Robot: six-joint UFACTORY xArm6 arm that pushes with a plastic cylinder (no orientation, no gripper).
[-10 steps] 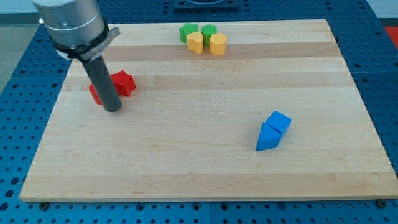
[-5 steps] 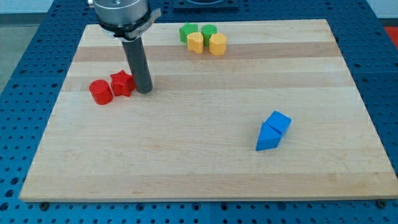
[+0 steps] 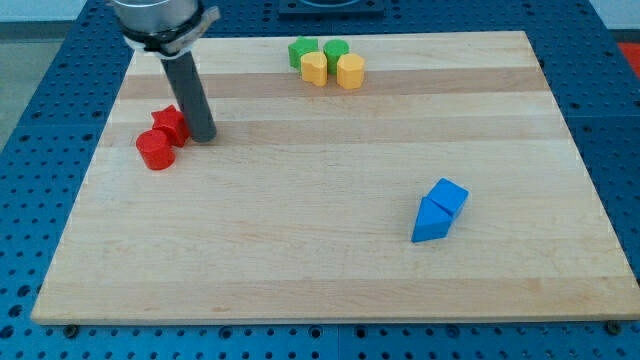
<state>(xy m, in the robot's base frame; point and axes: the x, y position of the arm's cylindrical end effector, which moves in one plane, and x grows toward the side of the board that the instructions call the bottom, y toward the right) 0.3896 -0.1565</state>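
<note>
My tip (image 3: pixel 203 136) rests on the board at the view's left, pressed against the right side of a red star-like block (image 3: pixel 169 124). A red cylinder (image 3: pixel 155 150) stands touching that block just below and to its left. The dark rod rises from the tip toward the view's top left. Far off at the view's lower right lie a blue wedge (image 3: pixel 431 221) and a blue cube (image 3: pixel 449 196), touching each other.
At the view's top centre two green blocks (image 3: pixel 303 50) (image 3: pixel 336 49) and two yellow blocks (image 3: pixel 315 68) (image 3: pixel 350 71) sit bunched together near the wooden board's (image 3: pixel 320 270) far edge. Blue perforated table surrounds the board.
The tip swung from below the red blocks to their right side, then pushed leftward. The red star-like block and the red cylinder shifted left and closer together.
</note>
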